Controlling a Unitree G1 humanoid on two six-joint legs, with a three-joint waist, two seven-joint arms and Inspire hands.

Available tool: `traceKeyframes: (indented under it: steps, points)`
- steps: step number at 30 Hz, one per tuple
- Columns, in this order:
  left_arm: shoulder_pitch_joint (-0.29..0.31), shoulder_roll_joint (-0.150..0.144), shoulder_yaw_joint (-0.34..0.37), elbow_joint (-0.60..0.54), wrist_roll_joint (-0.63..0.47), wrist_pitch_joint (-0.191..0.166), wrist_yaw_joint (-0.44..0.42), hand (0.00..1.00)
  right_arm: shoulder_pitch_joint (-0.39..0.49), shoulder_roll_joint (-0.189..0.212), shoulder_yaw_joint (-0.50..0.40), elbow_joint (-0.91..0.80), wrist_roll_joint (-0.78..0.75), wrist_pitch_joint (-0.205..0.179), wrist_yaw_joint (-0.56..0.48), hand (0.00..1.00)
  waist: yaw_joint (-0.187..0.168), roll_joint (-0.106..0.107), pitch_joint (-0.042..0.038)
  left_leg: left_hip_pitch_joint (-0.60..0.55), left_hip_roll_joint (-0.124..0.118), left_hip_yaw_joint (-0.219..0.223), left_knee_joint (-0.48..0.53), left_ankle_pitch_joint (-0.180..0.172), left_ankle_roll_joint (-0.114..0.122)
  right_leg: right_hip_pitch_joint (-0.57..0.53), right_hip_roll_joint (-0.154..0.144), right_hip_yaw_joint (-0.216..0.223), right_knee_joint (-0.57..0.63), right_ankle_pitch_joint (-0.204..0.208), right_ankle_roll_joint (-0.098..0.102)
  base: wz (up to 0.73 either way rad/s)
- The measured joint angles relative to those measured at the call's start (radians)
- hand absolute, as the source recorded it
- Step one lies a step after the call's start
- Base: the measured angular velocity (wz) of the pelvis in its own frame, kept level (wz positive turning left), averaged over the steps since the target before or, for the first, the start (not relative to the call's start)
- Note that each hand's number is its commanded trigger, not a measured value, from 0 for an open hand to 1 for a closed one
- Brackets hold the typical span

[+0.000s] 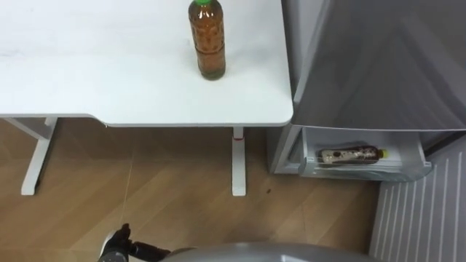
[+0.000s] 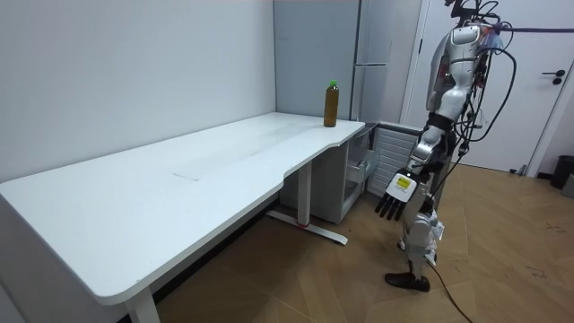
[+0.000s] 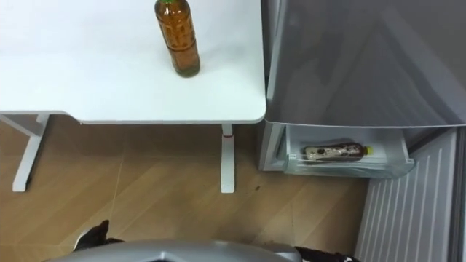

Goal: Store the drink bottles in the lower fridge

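The robot stands upright on the floor in front of the fridge, facing it and the table that stands just beside the fridge on the robot's left. The fridge's drawer, low down, is pulled out toward the robot. The lying bottle rests on its side inside the drawer, along its width, with its yellow cap pointing away from the table.

The upright bottle, with a green cap and brown drink, stands on the table near the edge next to the fridge, well apart from the drawer. Neither hand touches it.

The left hand hangs at the robot's side, out in front of the table and below table height. Its fingers are straight and relaxed, pointing down and holding nothing. A dark bit of the right hand shows at the bottom edge of the right eye view, on the fridge side, and its state cannot be told.
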State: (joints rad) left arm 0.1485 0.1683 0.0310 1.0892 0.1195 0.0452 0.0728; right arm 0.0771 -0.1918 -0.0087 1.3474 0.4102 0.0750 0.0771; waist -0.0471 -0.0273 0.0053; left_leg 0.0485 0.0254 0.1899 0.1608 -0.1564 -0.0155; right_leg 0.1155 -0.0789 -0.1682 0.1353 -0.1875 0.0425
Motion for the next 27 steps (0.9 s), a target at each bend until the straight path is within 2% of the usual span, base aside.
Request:
traceKeyframes:
  steps: [7,14,17,20,23,26,27]
  points:
    - [-0.003,0.001,0.002,0.0,0.002,0.0,0.006,0.0,-0.017,0.0,0.031,-0.031,-0.11,0.001,-0.002,0.0,0.001,-0.009,0.0001,-0.002,-0.001,-0.001,0.004,-0.007,0.001,0.001,-0.001,-0.001,-0.002,-0.002,0.003,0.0]
    - [0.001,-0.001,0.025,0.002,0.002,0.02,0.022,0.0,-0.003,0.005,0.026,-0.035,-0.11,0.005,-0.001,0.0,0.002,-0.017,-0.0012,0.0,-0.001,-0.001,0.004,-0.012,0.0,0.005,-0.001,0.0,-0.003,-0.002,0.003,0.0]
    - [0.001,-0.002,0.027,0.013,-0.02,0.022,0.055,0.0,-0.001,0.006,0.028,-0.03,-0.107,0.011,-0.003,0.0,0.009,-0.015,-0.0027,0.003,-0.001,0.001,0.004,-0.015,-0.001,0.005,-0.001,0.0,0.0,-0.002,0.003,-0.01]
    - [0.002,-0.004,0.029,0.013,-0.086,0.026,0.087,0.0,0.007,0.007,0.033,-0.031,-0.107,0.014,-0.013,0.0,0.026,-0.013,0.0006,0.01,0.0,-0.001,0.004,-0.023,0.0,0.01,0.0,0.002,0.002,-0.002,0.003,-0.04]
    - [0.013,-0.015,0.088,0.011,-0.178,0.026,0.12,0.0,0.015,0.008,0.031,-0.031,-0.107,0.018,-0.01,0.0,0.03,-0.015,0.0007,0.015,0.0,-0.001,0.006,-0.026,0.001,0.017,0.0,0.001,0.003,-0.002,0.004,0.0]
    - [0.016,-0.019,0.122,0.011,-0.331,0.026,0.157,0.0,0.021,0.008,0.032,-0.032,-0.107,0.026,-0.009,0.0,0.034,-0.014,-0.0009,0.017,0.0,-0.002,0.006,-0.026,0.001,0.025,0.0,-0.003,0.003,-0.002,0.004,0.03]
    - [0.016,-0.021,0.138,0.01,-0.414,0.026,0.172,0.0,0.022,0.009,0.03,-0.032,-0.107,0.03,-0.009,0.0,0.035,-0.013,-0.0013,0.02,0.0,-0.002,0.007,-0.026,0.0,0.028,0.0,-0.002,0.003,-0.002,0.004,0.0]
